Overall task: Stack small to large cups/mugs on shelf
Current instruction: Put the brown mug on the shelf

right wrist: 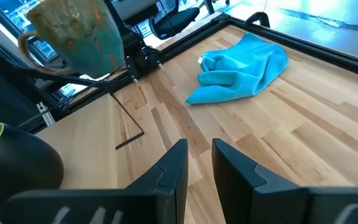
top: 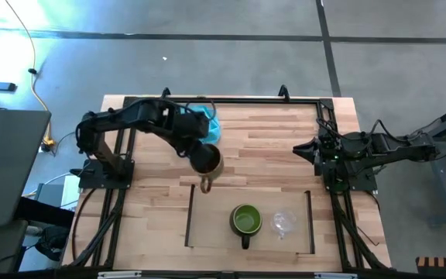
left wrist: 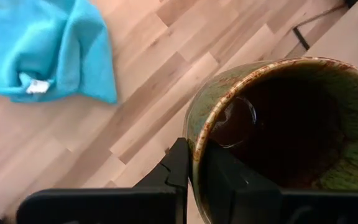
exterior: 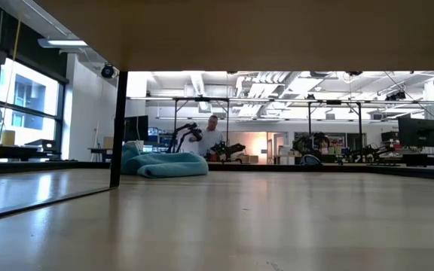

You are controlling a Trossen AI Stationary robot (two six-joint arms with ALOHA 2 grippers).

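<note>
Overhead looking down, table-level looking across, 2 wrist views sharing cloth (left wrist: 48, 53)

The left gripper (left wrist: 194, 169) pinches the brown mug's (left wrist: 278, 124) rim between 2 fingers; turquoise cloth (left wrist: 48, 46) lies at 10 o'clock.

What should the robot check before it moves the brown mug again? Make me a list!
1. Grip on the brown mug: ok. The left gripper pinches the rim, one finger inside, one outside.
2. Mug lifted off the table: ok. The right wrist view shows it hanging in the air.
3. Mug over the shelf: not ok. It hangs at the shelf's far edge, only its handle past it.
4. Landing spot: ok. The shelf part left of the green mug is bare.
5. Other cups in place: ok. The green mug and the clear glass cup stand side by side on the shelf.
6. Right gripper out of the way: ok. It waits open at the table's right side.
</note>
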